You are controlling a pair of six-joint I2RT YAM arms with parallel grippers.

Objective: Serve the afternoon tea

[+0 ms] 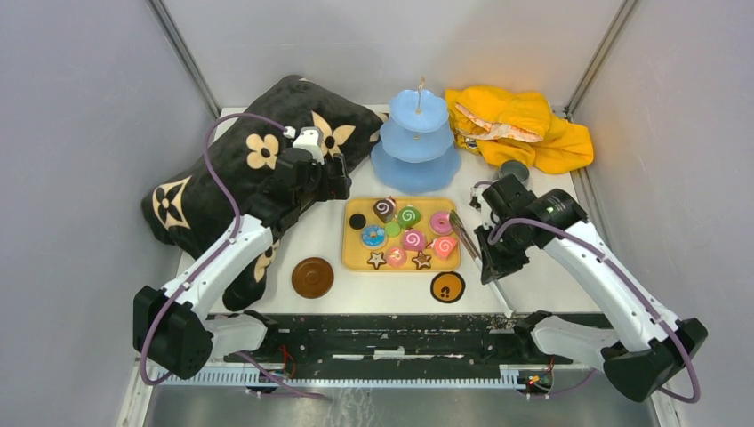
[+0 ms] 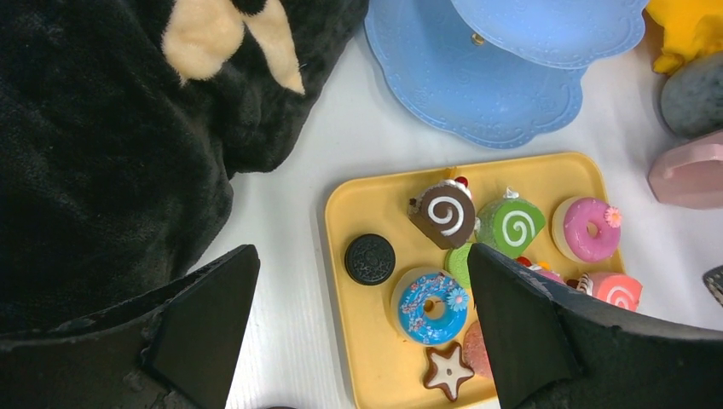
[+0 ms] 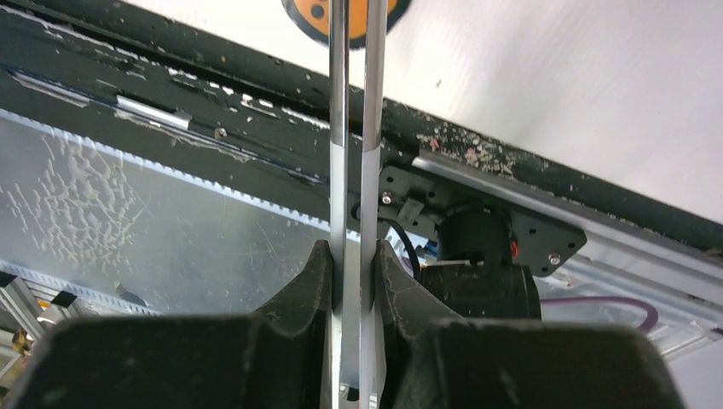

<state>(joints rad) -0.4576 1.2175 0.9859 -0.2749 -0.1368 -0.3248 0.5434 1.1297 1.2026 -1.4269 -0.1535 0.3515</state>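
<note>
The right fingers are clamped on the tongs and press the two metal blades almost together. This arm stands at the right edge of the tray, in the middle right of the top view. The left fingers are wide apart and hold nothing. They hover near the upper left corner of the tray, beside the black pillow.

I think the step in hand is to lift one sweet with the tongs and carry it to the stand, which is just above the tray in the upper middle. To do it well, the grip should loosen a little so the blades can spread, but not so much that the tongs slip. It is best to begin with a sweet at the right edge of the tray, the nearest one. The blades should go down on both sides of it, close gently and lift straight up, so the neighbours are not pushed. The bottom tier is the easiest to reach.

The count:
- **Sweets**: eleven as far as I can tell, all on the tray. Two are stars, two are doughnuts and one is a dark round biscuit.
- **Stand:** one, with three bare tiers.
- **Coasters**: two, in the lower middle of the bench, with nothing on them.
- **Mug**: one grey, right of the stand.
- **Cup**: one pink, near the mug.
</note>
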